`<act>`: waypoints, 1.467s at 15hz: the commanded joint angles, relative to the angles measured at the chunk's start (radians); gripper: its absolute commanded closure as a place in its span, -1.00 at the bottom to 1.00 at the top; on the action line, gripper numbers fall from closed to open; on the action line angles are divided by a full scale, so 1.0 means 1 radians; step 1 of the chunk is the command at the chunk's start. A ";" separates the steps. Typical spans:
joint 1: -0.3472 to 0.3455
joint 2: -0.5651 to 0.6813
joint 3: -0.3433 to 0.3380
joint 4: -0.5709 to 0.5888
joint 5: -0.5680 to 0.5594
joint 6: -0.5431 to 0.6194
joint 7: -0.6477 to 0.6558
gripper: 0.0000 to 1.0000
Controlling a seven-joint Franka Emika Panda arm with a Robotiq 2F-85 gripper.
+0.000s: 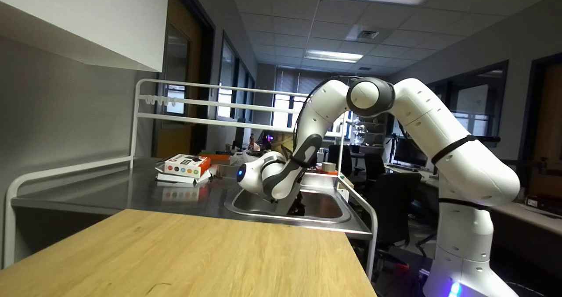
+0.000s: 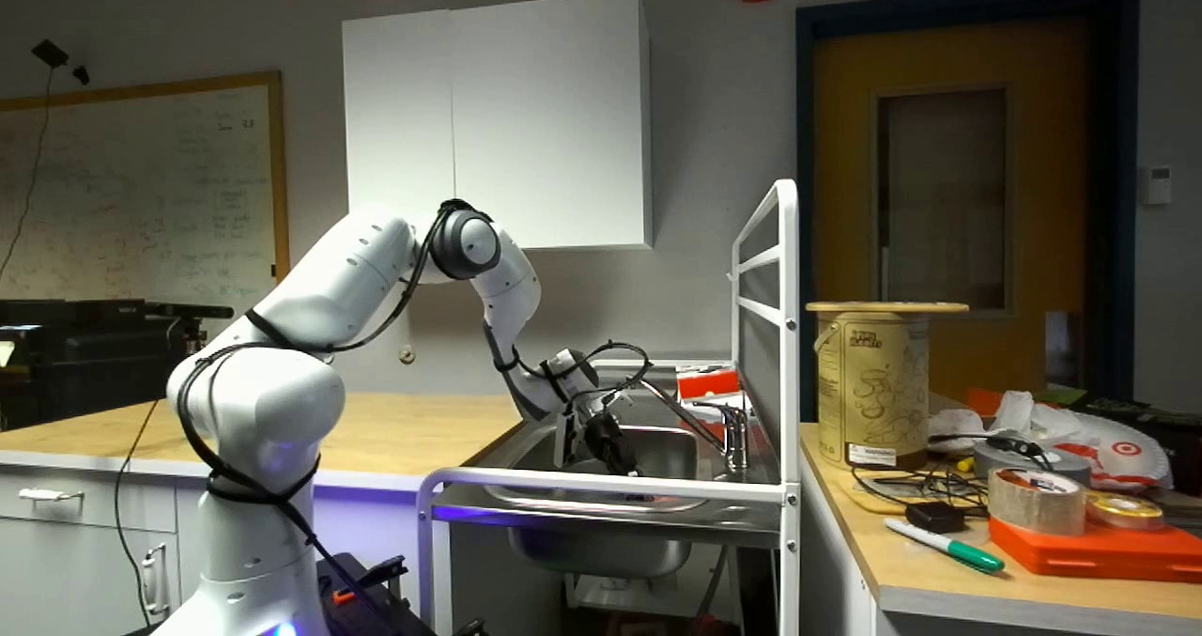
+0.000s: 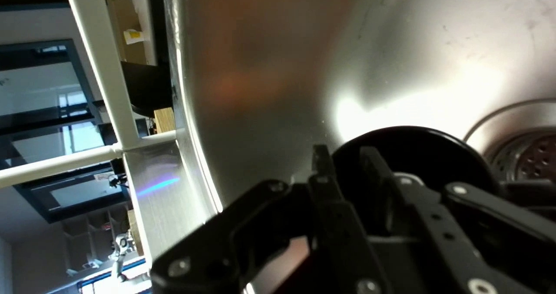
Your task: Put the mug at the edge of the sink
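The black mug (image 3: 417, 153) is in the sink in the wrist view, its round dark opening facing the camera. Its lower part is hidden behind my fingers, and I cannot make it out in the exterior views. My gripper (image 3: 345, 153) is at the mug's rim with a gap between the fingers. One fingertip is just outside the rim and the other appears over the mug's opening. I cannot tell whether either touches it. The gripper also reaches down into the metal sink (image 1: 344, 216) in both exterior views (image 2: 615, 448). The sink's wall (image 3: 256, 142) shows in the wrist view.
The drain (image 3: 536, 159) lies beside the mug. A faucet (image 2: 734, 439) stands at the sink's edge. A white rail frame (image 2: 789, 354) borders the counter. A box (image 1: 186, 165) lies on the metal counter, and a wooden countertop (image 1: 206, 248) adjoins the sink.
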State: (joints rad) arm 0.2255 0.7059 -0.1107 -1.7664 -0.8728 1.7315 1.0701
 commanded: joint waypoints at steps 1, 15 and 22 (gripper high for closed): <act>-0.026 -0.039 0.025 -0.026 -0.087 0.080 -0.010 -0.09; -0.151 -0.013 0.044 -0.013 -0.377 0.349 -0.016 -0.22; -0.179 -0.051 0.068 -0.044 -0.266 0.361 -0.036 0.75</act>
State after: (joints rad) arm 0.0817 0.6819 -0.0574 -1.7918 -1.1859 2.0787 1.0561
